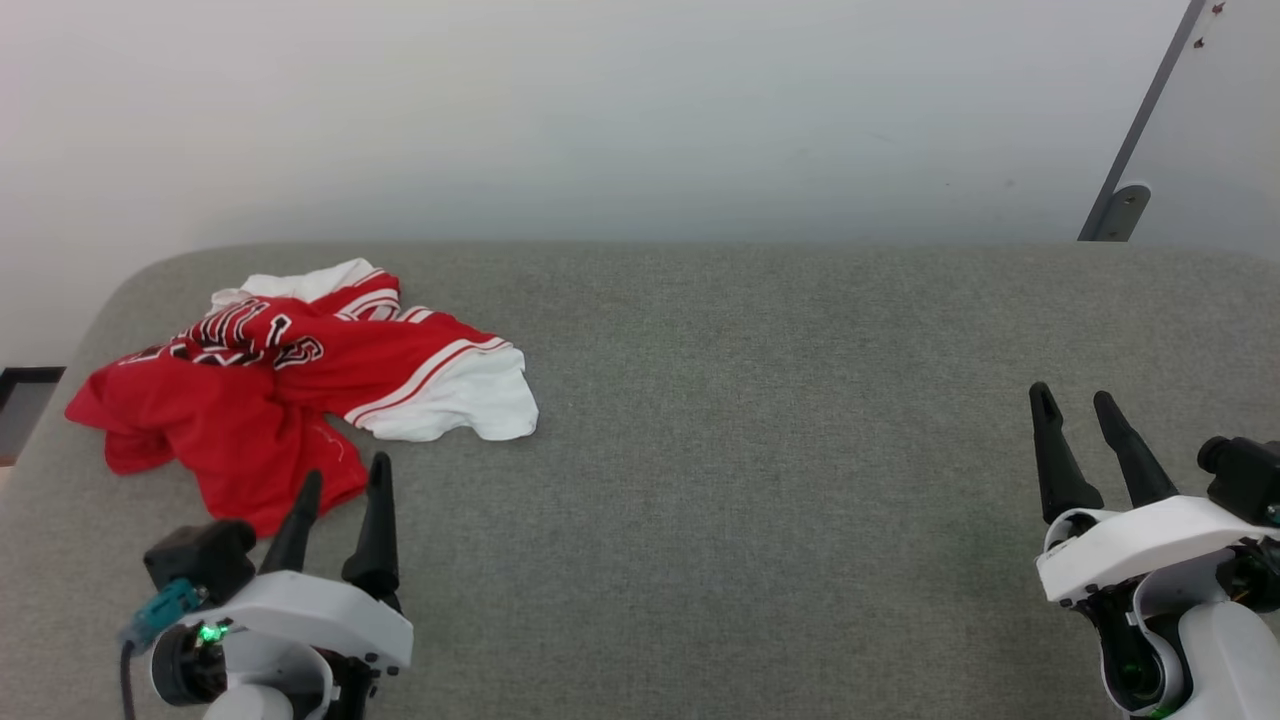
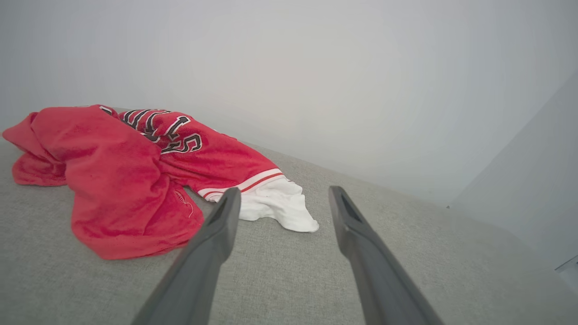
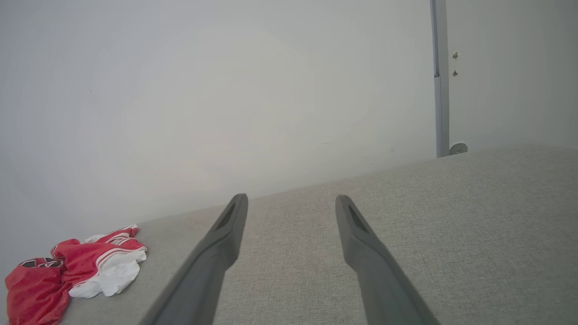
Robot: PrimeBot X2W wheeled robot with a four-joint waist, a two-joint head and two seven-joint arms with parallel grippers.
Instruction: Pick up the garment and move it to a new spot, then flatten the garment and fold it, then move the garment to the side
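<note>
Now the left gripper (image 1: pixel 346 467) is holding its two dark fingers (image 2: pixel 216 243) wide apart with nothing between them, and their tips are held in the air in front of the near red edge of the garment (image 1: pixel 280 390). The right gripper (image 1: pixel 1072 392) is spreading its fingers too, gripping nothing, well apart on the other side. The garment, a red Bulls jersey with white sleeves, is lying crumpled at the far left of the gray cloth surface (image 1: pixel 750 450), near the white wall (image 1: pixel 600 120).
</note>
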